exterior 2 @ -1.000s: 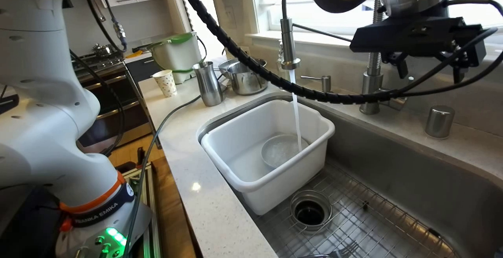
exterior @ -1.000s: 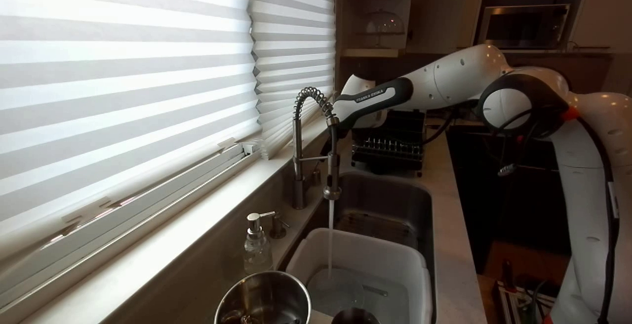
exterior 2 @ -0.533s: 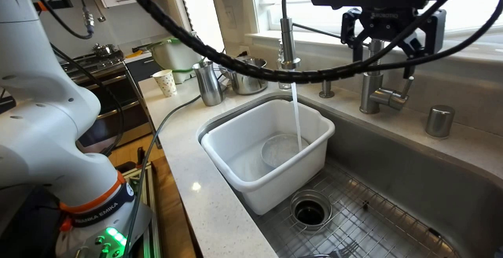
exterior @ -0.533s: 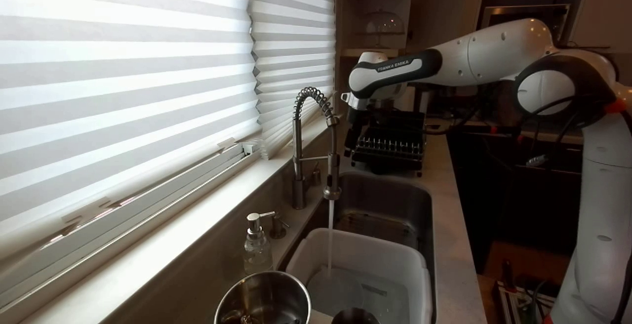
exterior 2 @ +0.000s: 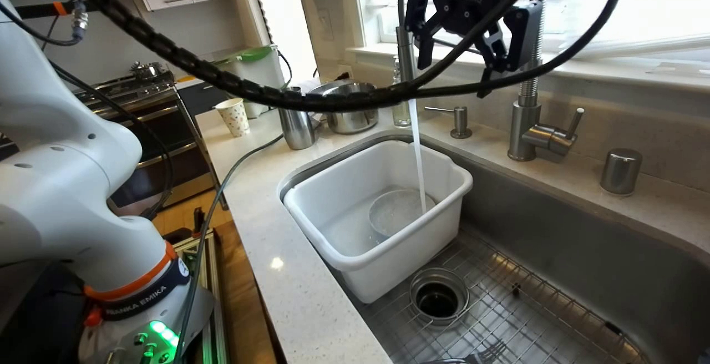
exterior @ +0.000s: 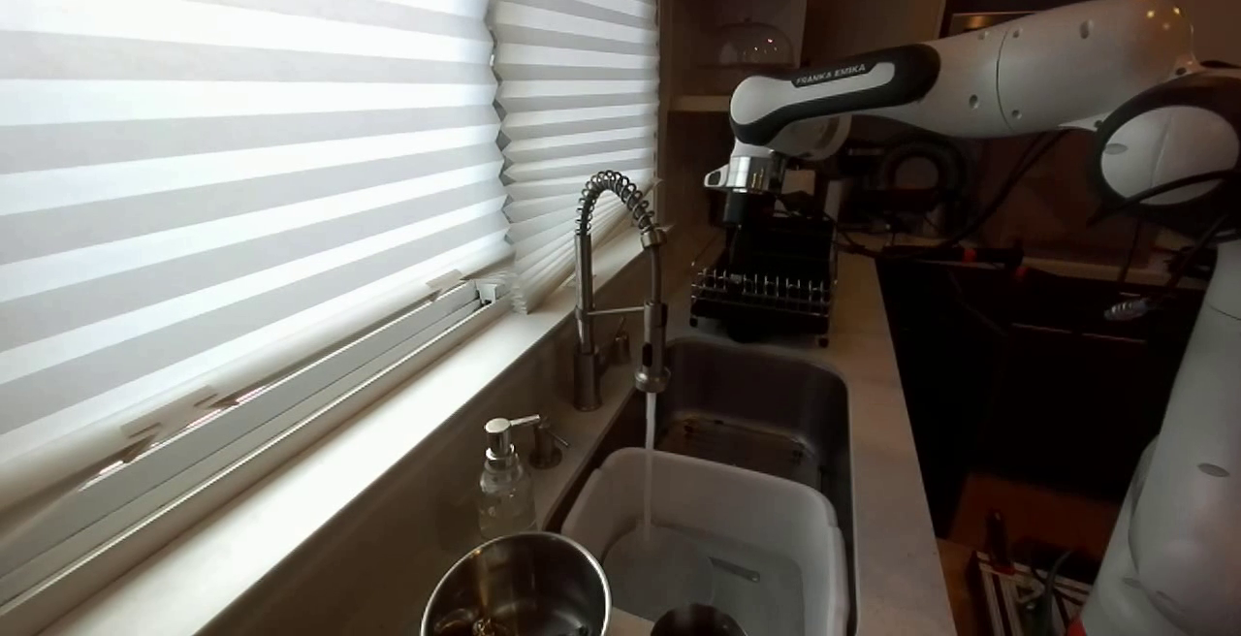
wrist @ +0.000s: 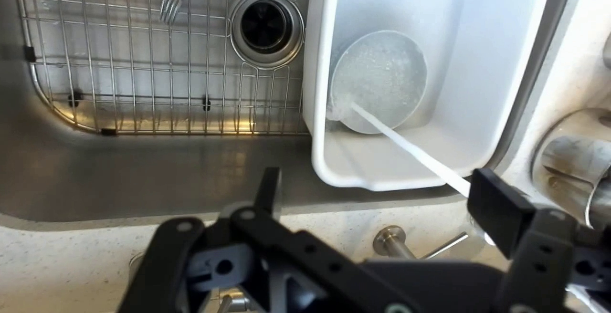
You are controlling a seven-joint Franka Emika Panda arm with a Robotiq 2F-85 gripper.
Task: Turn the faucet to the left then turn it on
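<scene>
The faucet is silvery with a coiled gooseneck. In both exterior views its spray head points down over the white tub, and a water stream runs from it. The faucet base has a side handle whose lever tilts upward. My gripper is open and empty, in the air; in an exterior view it overlaps the faucet's arm. In the wrist view the open fingers have nothing between them, and the stream passes behind one fingertip. The faucet is mostly hidden there.
The white tub stands in the sink, with a round dish under the stream. A soap bottle, a soap dispenser, a steel pot, a pitcher and a dish rack stand around it.
The arm has drawn back from the faucet. In the exterior views the gripper moves from near the handle toward the spray head side, uncovering the handle. The fingers stay apart. Water runs throughout.
</scene>
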